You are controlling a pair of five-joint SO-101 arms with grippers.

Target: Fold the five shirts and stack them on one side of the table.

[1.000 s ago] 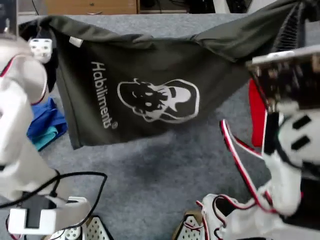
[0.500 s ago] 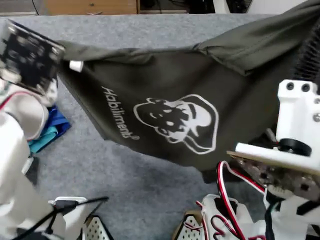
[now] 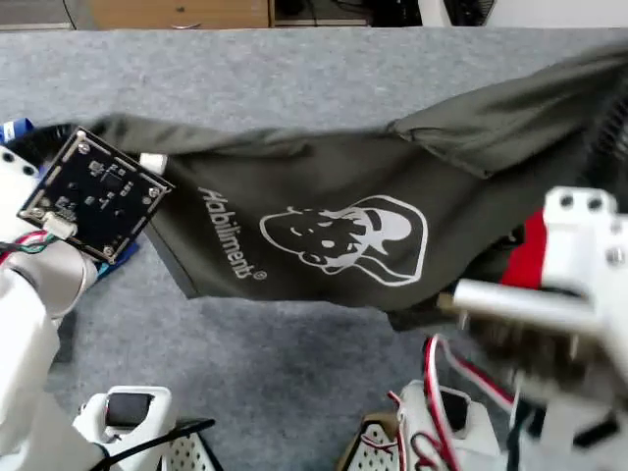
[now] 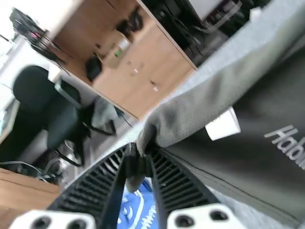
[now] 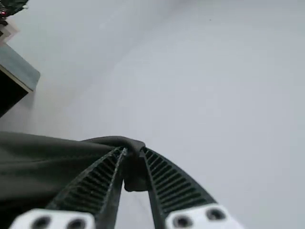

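Across one second the dark olive shirt (image 3: 334, 206) has stayed hanging between the two grippers over the grey tabletop (image 3: 294, 373), its white printed figure (image 3: 343, 240) now near the middle of the high view. The left arm's wrist board (image 3: 93, 196) has swung down and in over the shirt's left end. The right arm (image 3: 549, 324) has shifted a little at the right edge, baring a red cloth (image 3: 530, 257) again.

The right arm is smeared by motion in the high view. The shirt's right end runs behind that arm and off the frame edge, so where it stops cannot be made out. A blue cloth (image 3: 18, 130) shows as slivers around the left wrist board, and whether the shirt's lower hem touches the tabletop cannot be told.

The left gripper (image 4: 138, 151) has its jaws pinching a rolled fold of the shirt's edge, just beside a white tag (image 4: 223, 125), with the blue cloth below it. The right gripper (image 5: 133, 155) points upward against a pale wall, jaws clamped on a bunched corner of the same shirt.
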